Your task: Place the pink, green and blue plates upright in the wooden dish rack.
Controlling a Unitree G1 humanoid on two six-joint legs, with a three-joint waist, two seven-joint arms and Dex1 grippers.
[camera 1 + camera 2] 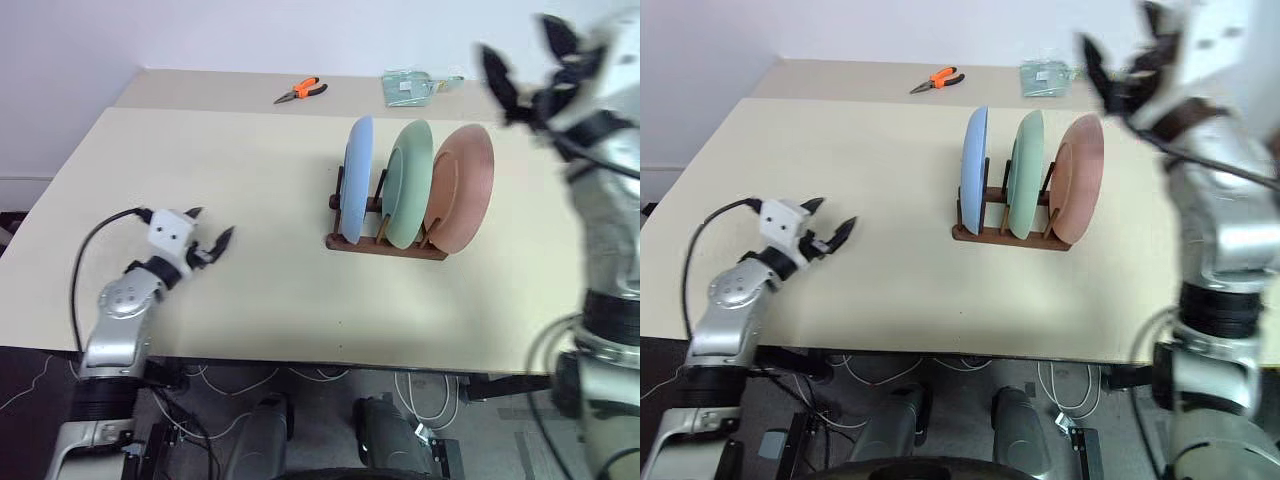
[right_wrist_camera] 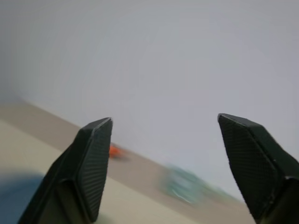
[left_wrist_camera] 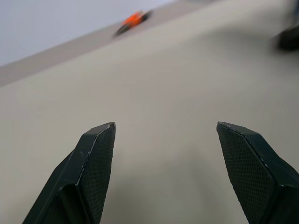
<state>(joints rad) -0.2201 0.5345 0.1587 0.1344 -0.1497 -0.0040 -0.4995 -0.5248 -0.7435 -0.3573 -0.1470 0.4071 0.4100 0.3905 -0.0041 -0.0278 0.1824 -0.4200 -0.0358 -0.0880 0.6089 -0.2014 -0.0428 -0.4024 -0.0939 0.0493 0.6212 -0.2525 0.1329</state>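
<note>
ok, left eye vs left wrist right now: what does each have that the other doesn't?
Left eye alone: the green plate and pink plate standing upright in the wooden dish rack, a pale green packet at the far edge, and the right gripper raised, open and empty.

Left wrist alone: a close look at the left gripper's textured fingertips.

Both: the left gripper open and empty over the beige table, the orange-handled pliers, and at least an edge of the blue plate and the dish rack.

A pale beige table point(image 1: 250, 300) stands against a plain white wall point(image 1: 250, 30); cables point(image 1: 430, 395) lie on the grey floor point(image 1: 500, 440) beneath it.
</note>
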